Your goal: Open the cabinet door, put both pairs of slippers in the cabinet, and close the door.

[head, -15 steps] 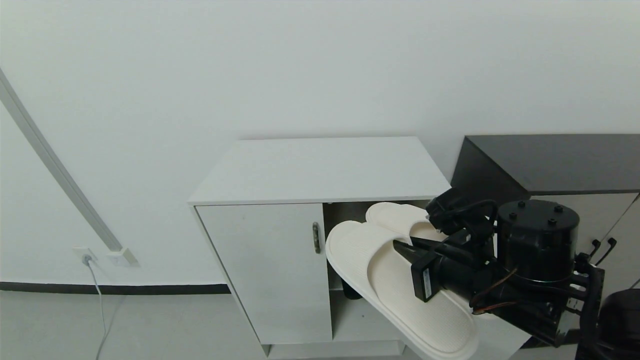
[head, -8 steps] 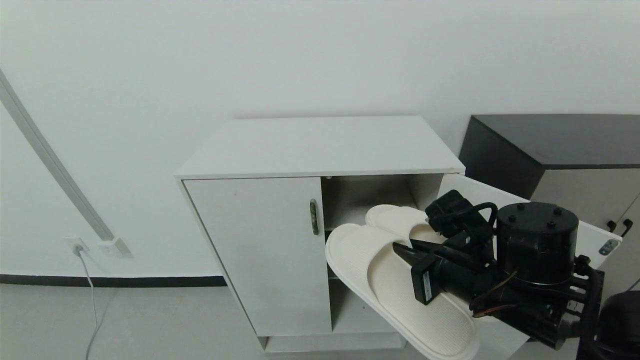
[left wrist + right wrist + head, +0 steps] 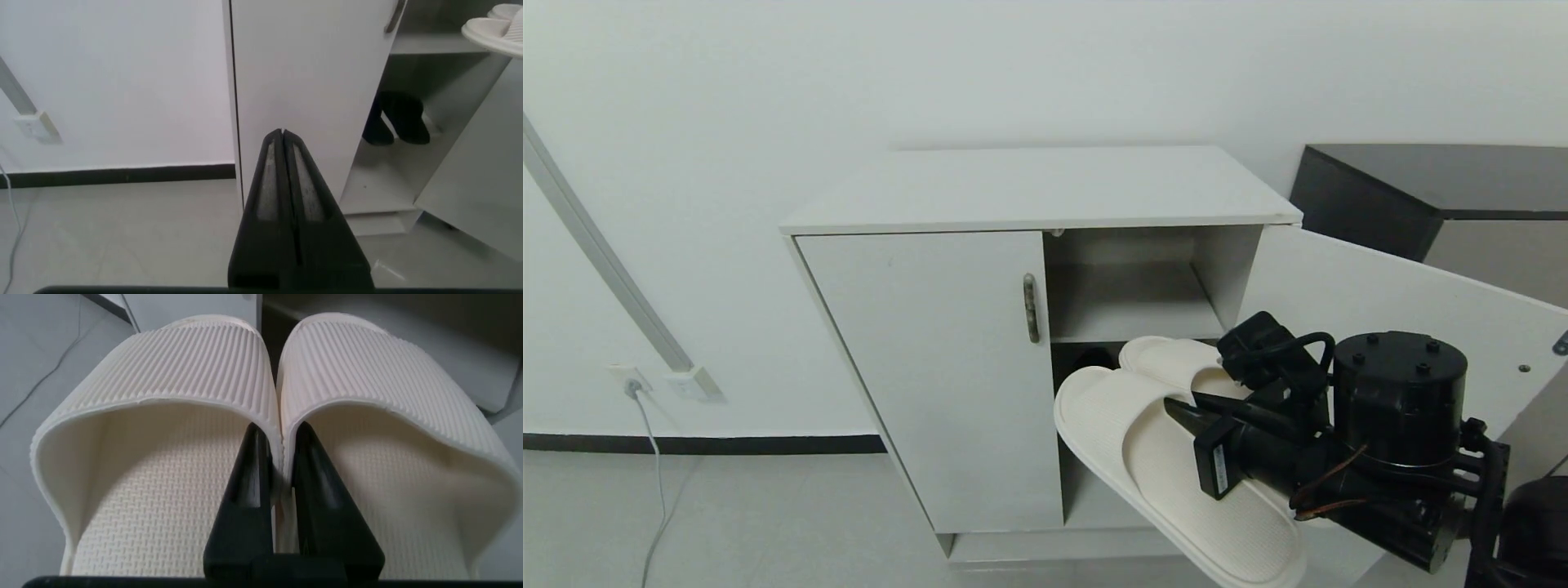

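Observation:
A white cabinet has its left door closed and its right door swung open to the right. My right gripper is shut on a pair of cream slippers, pinching their inner walls together. It holds them toes-first before the open compartment, just below the shelf. A dark pair of slippers stands inside on the lower level. My left gripper is shut and empty, low in front of the closed door.
A black cabinet stands to the right, behind the open door. A wall socket with a cable and a slanted grey rail are on the left wall. Bare grey floor lies left of the cabinet.
The whole head picture has shifted: the cabinet now sits higher and its open door and inside show more. The slippers stay held in my right gripper at the same spot.

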Robot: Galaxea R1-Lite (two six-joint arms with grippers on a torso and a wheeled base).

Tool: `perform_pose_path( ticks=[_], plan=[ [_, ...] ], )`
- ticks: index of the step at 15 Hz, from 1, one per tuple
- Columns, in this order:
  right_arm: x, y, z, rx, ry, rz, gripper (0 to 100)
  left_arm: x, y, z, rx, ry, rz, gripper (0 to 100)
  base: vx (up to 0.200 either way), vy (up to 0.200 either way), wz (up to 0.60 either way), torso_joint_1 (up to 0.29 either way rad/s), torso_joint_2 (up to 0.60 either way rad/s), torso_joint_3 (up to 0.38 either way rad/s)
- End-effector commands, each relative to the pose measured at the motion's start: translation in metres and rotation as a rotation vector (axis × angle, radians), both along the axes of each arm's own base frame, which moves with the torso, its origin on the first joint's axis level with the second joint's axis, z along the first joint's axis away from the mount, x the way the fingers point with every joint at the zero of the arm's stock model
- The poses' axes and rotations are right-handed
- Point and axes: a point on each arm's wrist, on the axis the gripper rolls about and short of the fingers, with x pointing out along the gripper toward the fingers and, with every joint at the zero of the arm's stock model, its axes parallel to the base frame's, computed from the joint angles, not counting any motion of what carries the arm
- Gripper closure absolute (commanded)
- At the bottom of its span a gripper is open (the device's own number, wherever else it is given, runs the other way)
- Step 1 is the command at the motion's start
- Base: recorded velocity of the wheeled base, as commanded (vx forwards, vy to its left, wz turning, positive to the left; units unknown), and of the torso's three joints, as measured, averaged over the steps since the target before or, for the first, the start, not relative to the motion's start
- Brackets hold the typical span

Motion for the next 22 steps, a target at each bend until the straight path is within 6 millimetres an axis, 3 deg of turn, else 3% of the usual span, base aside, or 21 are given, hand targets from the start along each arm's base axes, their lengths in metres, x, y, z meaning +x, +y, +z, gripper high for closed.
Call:
perform_pose_path(
  ticks=[1,13,22],
  plan=[
    [0.0001,0.0003,-0.0004,-0.001,0.0,0.001,100,0.0001,0.0,0.0,0.0,0.001,0.0,100,0.0,0.0,0.0,-0.144,0.48,0.344],
    [-0.0008,-0.0006,-0.0027,-0.008,0.007,0.001,100,0.0001,0.0,0.0,-0.002,0.001,0.002,100,0.0,0.0,0.0,-0.065,0.43,0.366],
    [-0.0023,-0.0022,-0.0039,-0.021,0.003,0.003,100,0.0001,0.0,0.0,-0.002,0.001,0.002,100,0.0,0.0,0.0,0.001,0.03,0.027]
  ],
)
